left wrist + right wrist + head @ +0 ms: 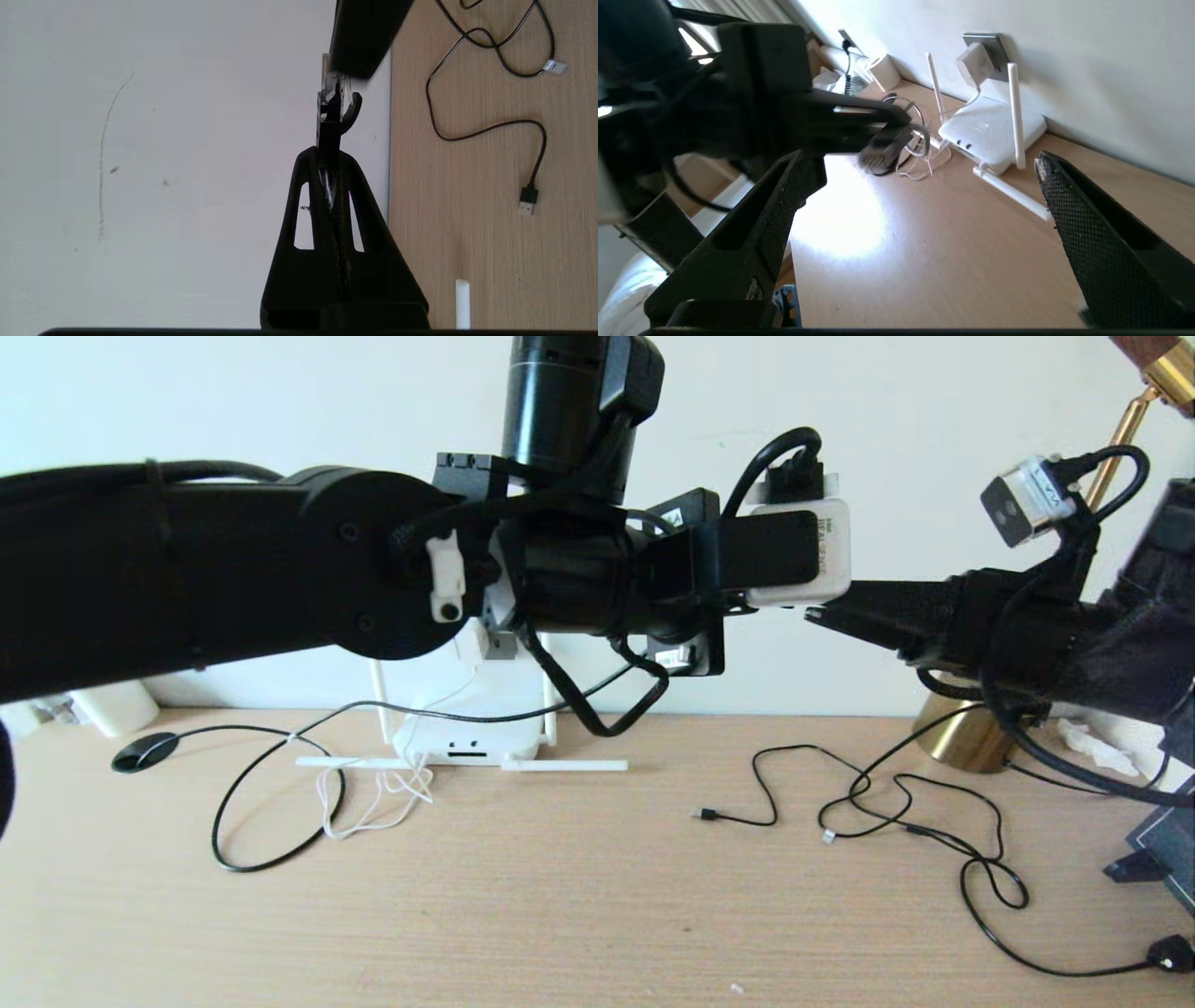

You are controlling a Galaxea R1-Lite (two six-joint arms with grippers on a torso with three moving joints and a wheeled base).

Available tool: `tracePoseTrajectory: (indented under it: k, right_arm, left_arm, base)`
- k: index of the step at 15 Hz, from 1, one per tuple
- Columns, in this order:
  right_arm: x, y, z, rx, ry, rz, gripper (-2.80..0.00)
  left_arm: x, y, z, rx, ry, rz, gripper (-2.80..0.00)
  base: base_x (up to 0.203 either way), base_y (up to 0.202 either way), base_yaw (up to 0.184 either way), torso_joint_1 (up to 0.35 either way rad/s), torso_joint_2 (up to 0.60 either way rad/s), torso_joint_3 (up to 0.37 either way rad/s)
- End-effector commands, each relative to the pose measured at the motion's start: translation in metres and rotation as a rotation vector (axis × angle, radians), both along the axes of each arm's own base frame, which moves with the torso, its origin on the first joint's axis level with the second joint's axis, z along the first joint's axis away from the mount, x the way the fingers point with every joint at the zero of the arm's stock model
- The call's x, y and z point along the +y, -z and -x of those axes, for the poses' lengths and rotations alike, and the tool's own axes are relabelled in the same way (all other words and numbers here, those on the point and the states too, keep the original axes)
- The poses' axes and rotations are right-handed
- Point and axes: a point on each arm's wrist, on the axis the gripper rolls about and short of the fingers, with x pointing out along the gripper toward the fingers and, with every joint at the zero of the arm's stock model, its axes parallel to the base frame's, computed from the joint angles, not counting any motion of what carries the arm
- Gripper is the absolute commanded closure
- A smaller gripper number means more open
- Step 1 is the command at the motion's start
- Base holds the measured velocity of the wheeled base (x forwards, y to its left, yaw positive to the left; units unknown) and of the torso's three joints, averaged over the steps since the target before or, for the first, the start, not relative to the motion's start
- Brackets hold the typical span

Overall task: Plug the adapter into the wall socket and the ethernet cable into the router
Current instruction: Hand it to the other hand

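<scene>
The ethernet cable (217,821) is hard to follow. From the head view its plug end is hidden behind the left arm, and only the slack shows, a glossy black line looping over the left part of the table and passing in front of the router (467,739). The left wrist view shows the plug (331,116) itself. It is black with a clear clip, and the left gripper (329,151) clamps it tight between closed fingers, up in the air and pointing right.

The router is a flat white box against the far wall, with two antennas upright and two lying flat on the wood. Its dark ports face the near side.

Just above it the adapter (973,63), a small white cube, sits in the grey wall socket (990,39). From the head view the arm covers most of both. The adapter's thin white cord (373,803) is tangled beside the router.

The right gripper (920,161) hangs in from the right with its fingers spread wide and nothing between them, close to the left gripper.

Thin black USB leads (766,793) straggle over the right part of the table near a brass lamp base (962,737). A white cylinder (112,705) stands at the far left and is partly cut off by the arm.
</scene>
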Motion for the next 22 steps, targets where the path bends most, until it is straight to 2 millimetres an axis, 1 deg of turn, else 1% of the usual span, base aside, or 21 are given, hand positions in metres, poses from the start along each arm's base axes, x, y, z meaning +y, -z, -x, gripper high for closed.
tracePoseTrajectory:
  k: [1, 2, 6, 10, 13, 16, 22]
  right_arm:
    - [0.012, 0.008, -0.018, 0.022, -0.029, 0.004, -2.8]
    - [0.016, 0.008, -0.021, 0.02, -0.038, 0.004, -2.8]
    - [0.018, 0.004, -0.025, -0.002, -0.041, 0.003, -2.8]
    - [0.018, 0.004, -0.023, -0.008, -0.041, 0.005, -2.8]
    - [0.018, 0.001, -0.02, -0.018, -0.044, 0.003, -2.8]
    - [0.021, 0.001, -0.018, -0.054, -0.054, -0.007, -2.8]
    - [0.025, 0.006, -0.016, -0.038, -0.069, -0.004, -2.8]
  left_arm:
    - [0.002, -0.001, 0.0, -0.009, -0.001, -0.004, 0.0]
    - [0.003, -0.003, 0.001, -0.018, 0.001, -0.008, 0.0]
    - [0.006, -0.004, 0.004, -0.013, -0.001, -0.016, 0.0]
    - [0.007, -0.001, 0.002, 0.005, -0.008, -0.036, 0.0]
    - [0.007, 0.006, -0.005, 0.013, -0.021, -0.054, 0.0]
    - [0.006, 0.007, -0.006, 0.013, -0.021, -0.055, 0.0]
    - [0.009, 0.007, -0.008, 0.014, -0.03, -0.055, 0.0]
  base:
    - [0.0, 0.0, 0.0, 0.0, 0.0, 0.0]
    - [0.0, 0.0, 0.0, 0.0, 0.0, 0.0]
    - [0.0, 0.0, 0.0, 0.0, 0.0, 0.0]
    - [0.0, 0.0, 0.0, 0.0, 0.0, 0.0]
    - [0.0, 0.0, 0.0, 0.0, 0.0, 0.0]
    - [0.0, 0.0, 0.0, 0.0, 0.0, 0.0]
    - [0.0, 0.0, 0.0, 0.0, 0.0, 0.0]
